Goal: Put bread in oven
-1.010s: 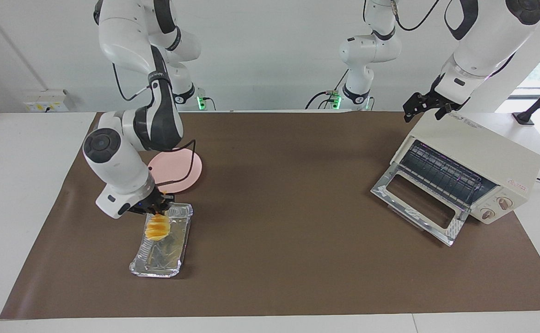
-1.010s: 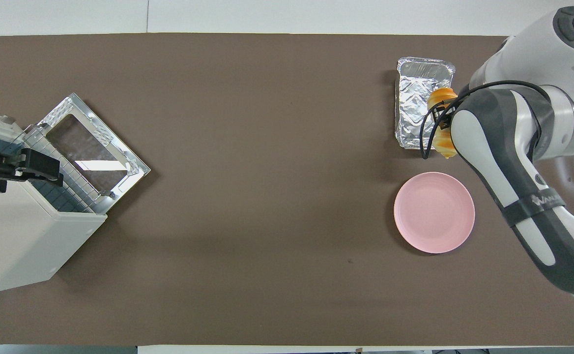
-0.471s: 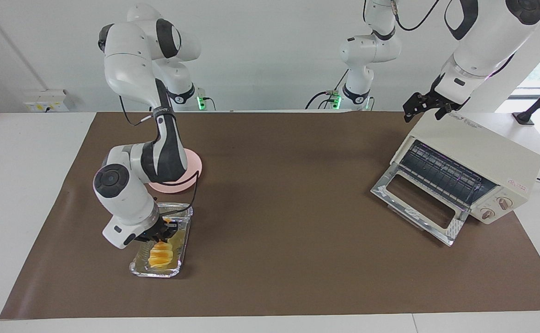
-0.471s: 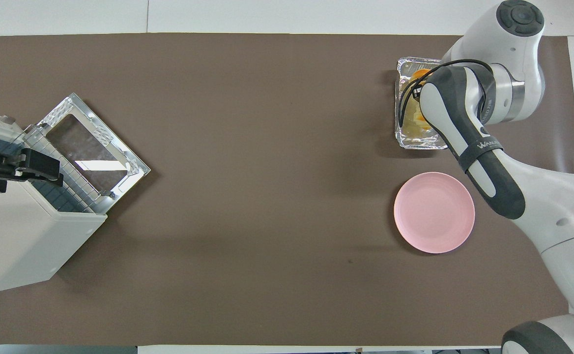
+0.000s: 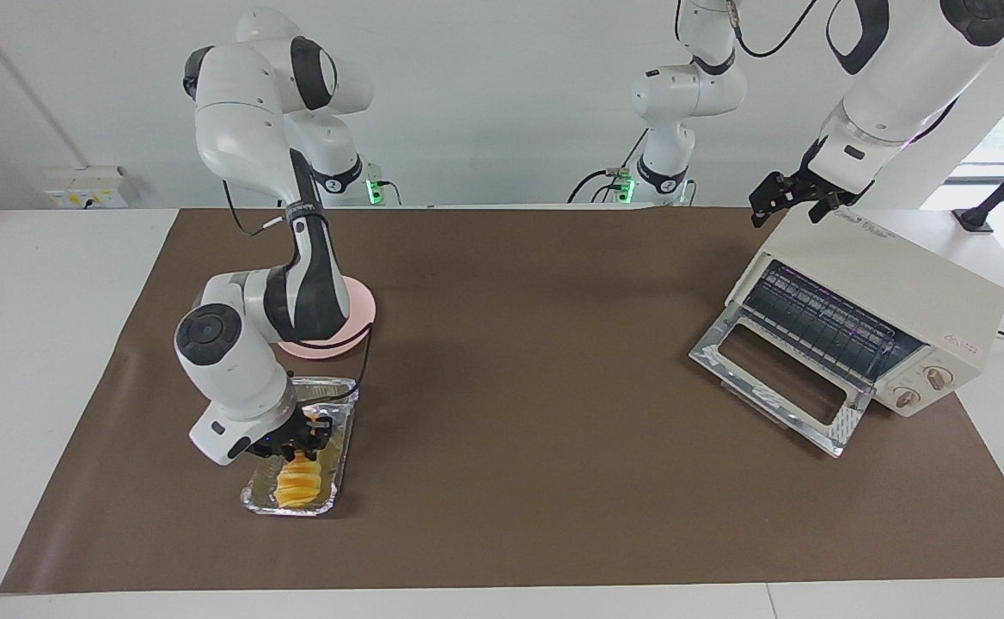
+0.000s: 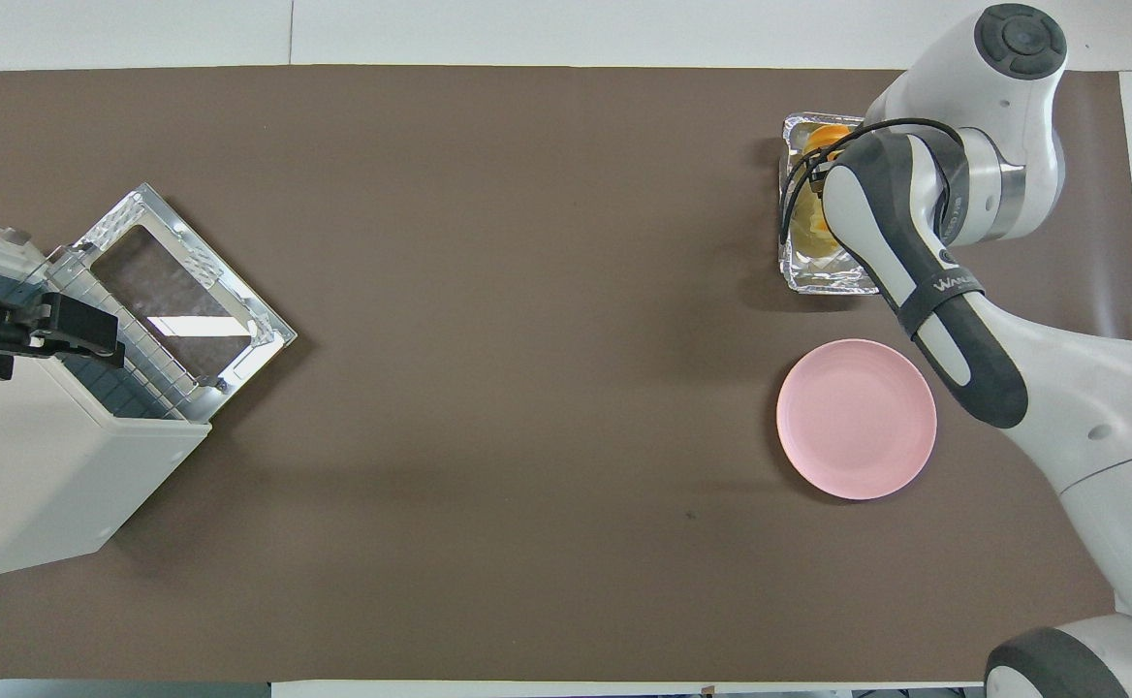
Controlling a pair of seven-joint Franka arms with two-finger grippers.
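So far the bread (image 5: 299, 483) lies in the foil tray (image 5: 254, 497) under the right claw (image 5: 300, 444), grip unclear; the oven (image 5: 863, 314) stands open, left claw (image 5: 790, 199) spread

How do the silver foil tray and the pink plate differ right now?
The foil tray is rectangular, crinkled and shiny, with raised walls; the pink plate is round, smooth and shallow. The tray holds the bread, while the plate has nothing on it. The tray lies farther from the robots than the plate. Both sit on the brown mat toward the right arm's end of the table.

White arms (image 5: 235, 112), dark-grey joints (black cables trailing).
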